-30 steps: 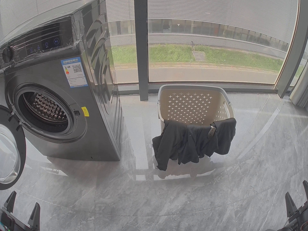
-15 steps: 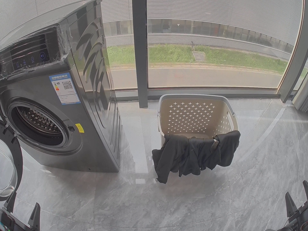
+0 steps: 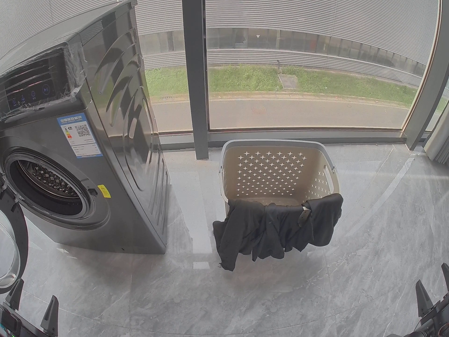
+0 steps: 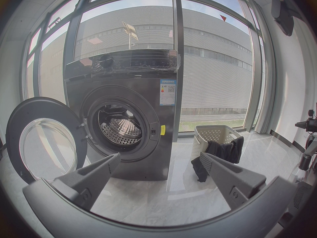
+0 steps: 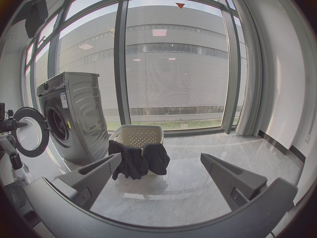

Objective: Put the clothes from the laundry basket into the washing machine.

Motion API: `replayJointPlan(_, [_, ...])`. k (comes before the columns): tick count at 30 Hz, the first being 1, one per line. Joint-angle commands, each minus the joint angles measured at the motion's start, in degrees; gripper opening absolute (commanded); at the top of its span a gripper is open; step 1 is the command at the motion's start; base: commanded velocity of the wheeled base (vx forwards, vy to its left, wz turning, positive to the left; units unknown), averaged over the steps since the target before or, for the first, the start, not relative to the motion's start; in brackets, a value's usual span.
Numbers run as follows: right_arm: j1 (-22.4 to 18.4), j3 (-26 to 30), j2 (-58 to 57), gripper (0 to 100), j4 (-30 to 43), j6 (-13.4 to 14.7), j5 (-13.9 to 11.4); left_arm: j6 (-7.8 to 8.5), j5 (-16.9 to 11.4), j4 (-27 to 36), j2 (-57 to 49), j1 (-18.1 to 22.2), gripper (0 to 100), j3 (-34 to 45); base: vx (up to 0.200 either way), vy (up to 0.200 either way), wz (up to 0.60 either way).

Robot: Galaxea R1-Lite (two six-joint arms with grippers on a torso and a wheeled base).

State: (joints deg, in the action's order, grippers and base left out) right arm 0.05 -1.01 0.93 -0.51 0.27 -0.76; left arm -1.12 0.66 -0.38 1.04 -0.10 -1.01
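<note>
On the floor [image 3: 280,296] by the window [image 3: 299,47], dark clothes [image 3: 271,228] hang over the laundry basket [image 3: 271,143] rim. The washing machine [image 3: 117,132] appears empty inside: loading not started. Left hand [image 4: 160,156] and right hand [image 5: 160,156]: spread apart, empty.

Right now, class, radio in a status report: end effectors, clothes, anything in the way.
Open and empty: left end effector, right end effector. Dark clothes draped over laundry basket front rim. Open door on washing machine.

Clothes [image 5: 138,161] over laundry basket [image 5: 138,137], right gripper [image 5: 160,156] (spread)
</note>
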Motion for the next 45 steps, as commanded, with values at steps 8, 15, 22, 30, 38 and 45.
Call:
replayJointPlan(8, [0.0, 1.0, -0.9, 100, 0.0, 0.0, 0.0, -0.02, 0.0, -0.1, -0.9, 0.0, 100, 0.9, 0.0, -0.175, 0.0])
replayJointPlan(15, [0.0, 1.0, -0.9, 100, 0.0, 0.0, 0.0, -0.02, 0.0, -0.1, -0.9, 0.0, 100, 0.9, 0.0, 0.0, 0.0])
replayJointPlan(22, [0.0, 1.0, -0.9, 100, 0.0, 0.0, 0.0, -0.02, 0.0, -0.1, -0.9, 0.0, 100, 0.9, 0.0, 0.0, 0.0])
replayJointPlan(30, [0.0, 1.0, -0.9, 100, 0.0, 0.0, 0.0, -0.02, 0.0, -0.1, -0.9, 0.0, 100, 0.9, 0.0, 0.0, 0.0])
replayJointPlan(38, [0.0, 1.0, -0.9, 100, 0.0, 0.0, 0.0, -0.02, 0.0, -0.1, -0.9, 0.0, 100, 0.9, 0.0, -0.175, 0.0])
replayJointPlan(45, [0.0, 1.0, -0.9, 100, 0.0, 0.0, 0.0, -0.02, 0.1, -0.1, -0.9, 0.0, 100, 0.9, 0.0, -0.057, 0.0])
